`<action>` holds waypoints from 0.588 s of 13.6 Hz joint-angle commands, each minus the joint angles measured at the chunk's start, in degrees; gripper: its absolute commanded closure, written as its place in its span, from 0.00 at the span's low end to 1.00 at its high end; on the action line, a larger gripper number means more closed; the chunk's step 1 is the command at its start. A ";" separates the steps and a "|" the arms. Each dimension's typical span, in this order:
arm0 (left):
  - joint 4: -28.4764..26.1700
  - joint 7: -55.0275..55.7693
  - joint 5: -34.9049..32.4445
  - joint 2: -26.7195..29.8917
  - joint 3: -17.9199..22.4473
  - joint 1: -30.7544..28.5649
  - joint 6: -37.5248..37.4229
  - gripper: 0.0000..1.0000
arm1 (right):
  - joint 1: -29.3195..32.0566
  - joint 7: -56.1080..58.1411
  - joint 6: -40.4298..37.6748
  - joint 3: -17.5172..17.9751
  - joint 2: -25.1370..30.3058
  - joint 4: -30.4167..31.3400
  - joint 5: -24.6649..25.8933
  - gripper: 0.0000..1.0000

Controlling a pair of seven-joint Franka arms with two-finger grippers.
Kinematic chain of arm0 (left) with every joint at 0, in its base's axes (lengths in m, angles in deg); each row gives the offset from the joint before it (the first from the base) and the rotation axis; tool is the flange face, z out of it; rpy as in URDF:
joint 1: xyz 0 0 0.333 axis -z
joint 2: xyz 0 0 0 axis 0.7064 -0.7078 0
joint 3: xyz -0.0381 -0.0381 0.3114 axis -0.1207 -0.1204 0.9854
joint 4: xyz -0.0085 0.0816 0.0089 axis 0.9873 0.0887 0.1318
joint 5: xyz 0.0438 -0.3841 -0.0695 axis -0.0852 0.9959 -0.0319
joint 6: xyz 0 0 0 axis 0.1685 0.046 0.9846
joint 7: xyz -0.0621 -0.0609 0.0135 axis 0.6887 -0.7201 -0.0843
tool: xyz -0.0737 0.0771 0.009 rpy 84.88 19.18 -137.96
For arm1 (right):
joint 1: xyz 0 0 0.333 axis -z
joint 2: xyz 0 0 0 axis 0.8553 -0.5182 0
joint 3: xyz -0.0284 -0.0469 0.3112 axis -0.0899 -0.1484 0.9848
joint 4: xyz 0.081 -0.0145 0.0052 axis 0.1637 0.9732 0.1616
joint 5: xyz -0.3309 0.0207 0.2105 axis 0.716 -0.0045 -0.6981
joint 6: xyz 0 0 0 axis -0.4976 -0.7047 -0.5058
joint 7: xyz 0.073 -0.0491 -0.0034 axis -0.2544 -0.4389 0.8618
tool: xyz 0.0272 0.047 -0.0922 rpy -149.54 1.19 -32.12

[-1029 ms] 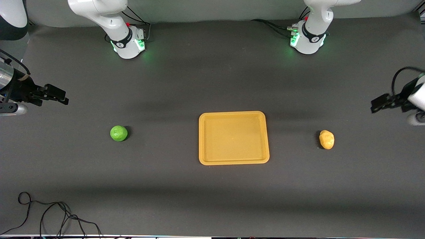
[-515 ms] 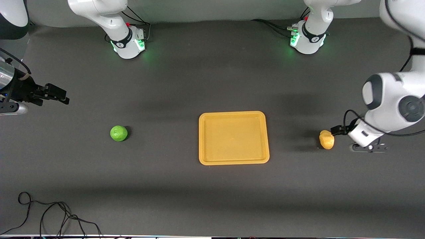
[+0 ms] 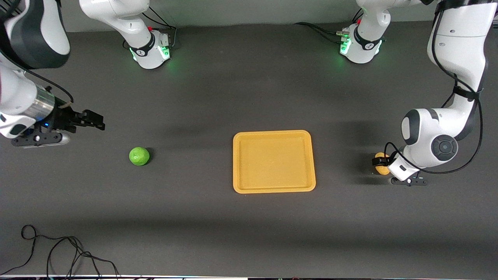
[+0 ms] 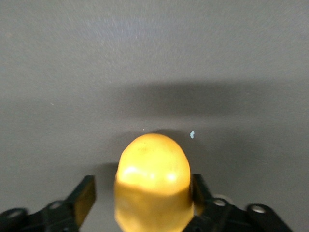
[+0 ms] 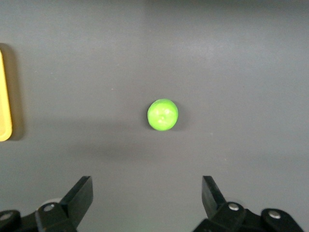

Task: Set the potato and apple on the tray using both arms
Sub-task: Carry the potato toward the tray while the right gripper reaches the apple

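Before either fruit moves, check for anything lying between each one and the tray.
Nothing visible does. Bare table lies between the potato and the tray, and between the apple and the tray. The left gripper is open, straddling the potato; the right gripper hangs open above the table near the apple.

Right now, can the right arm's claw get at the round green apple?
Probably yes. The right claw hangs open above the table with the round green apple ahead of it, nothing between them.
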 commanded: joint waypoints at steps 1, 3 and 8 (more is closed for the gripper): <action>-1.89 1.48 0.47 1.66 0.27 0.27 0.49 0.69 | -0.09 -0.98 7.59 -0.04 1.03 7.29 0.21 0.00; -1.80 2.01 0.47 3.06 0.18 0.54 -0.48 0.85 | 0.08 -0.63 12.17 -0.39 0.42 11.07 0.21 0.00; 3.28 14.02 0.82 10.88 -0.69 7.46 -13.19 0.85 | 0.08 -0.45 27.64 -0.48 -1.51 23.20 0.30 0.00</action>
